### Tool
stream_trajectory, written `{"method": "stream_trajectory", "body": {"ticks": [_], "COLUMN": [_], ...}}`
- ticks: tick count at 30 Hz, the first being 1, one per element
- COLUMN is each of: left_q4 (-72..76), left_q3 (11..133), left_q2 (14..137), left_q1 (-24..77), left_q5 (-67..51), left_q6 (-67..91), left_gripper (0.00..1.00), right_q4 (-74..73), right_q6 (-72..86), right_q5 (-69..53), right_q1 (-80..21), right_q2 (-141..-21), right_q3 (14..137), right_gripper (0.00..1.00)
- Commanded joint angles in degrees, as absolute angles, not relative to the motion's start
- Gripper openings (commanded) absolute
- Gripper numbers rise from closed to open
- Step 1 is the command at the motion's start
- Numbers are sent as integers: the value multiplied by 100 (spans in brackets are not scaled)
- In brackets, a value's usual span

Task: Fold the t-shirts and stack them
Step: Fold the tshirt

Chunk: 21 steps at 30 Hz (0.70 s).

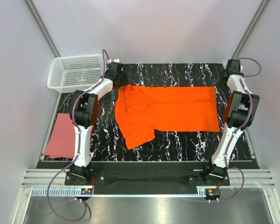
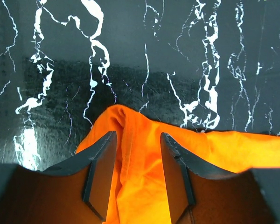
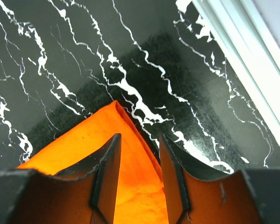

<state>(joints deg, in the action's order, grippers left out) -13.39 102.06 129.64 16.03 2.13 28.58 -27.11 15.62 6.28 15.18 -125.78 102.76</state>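
Two grippers are down at the far edge of the orange shirt, one at each end. The left gripper (image 2: 138, 135) has its jaws partway apart with a ridge of orange cloth humped up between them; whether they bite it I cannot tell. The right gripper (image 3: 139, 137) also stands partway apart, astride a pointed corner that lies flat, so nothing looks pinched there yet.

Out from them, the orange shirt (image 1: 177, 109) lies spread sideways across the black marbled mat (image 1: 186, 144). Its far edge runs fairly straight between the two arms, and a flap trails toward the near side at the left end. The pink shirt (image 1: 60, 135) lies flat beside the left arm, at the mat's left edge, well apart from the orange one. A white basket (image 1: 77, 72) sits at the far left corner.

This cloth looks thin, light and limp. I'd expect it to sag between two holds and slide out of a shallow pinch. The far corners seem the right places to take it, well in over the hem where the fabric doubles. Both ends would need lifting together to keep that edge taut. At the bunched left end, a jaw might catch only the top layer.
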Motion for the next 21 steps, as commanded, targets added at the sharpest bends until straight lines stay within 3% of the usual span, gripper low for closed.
{"method": "stream_trajectory", "body": {"ticks": [1, 12, 21], "left_q4": [-1160, -1195, -1239], "left_q3": [10590, 10889, 10960], "left_q2": [13131, 13517, 13544], "left_q1": [1556, 1547, 1494], "left_q5": [246, 308, 290], "left_q6": [2883, 2927, 2988], "left_gripper": [47, 43, 18], "right_q4": [-2593, -2575, -2496], "right_q6": [1476, 1433, 1415], "right_q5": [492, 378, -130], "right_q1": [1600, 1626, 1626], "right_q2": [-12726, -12929, -13166], "right_q3": [10564, 10696, 10811], "right_gripper": [45, 47, 55]}}
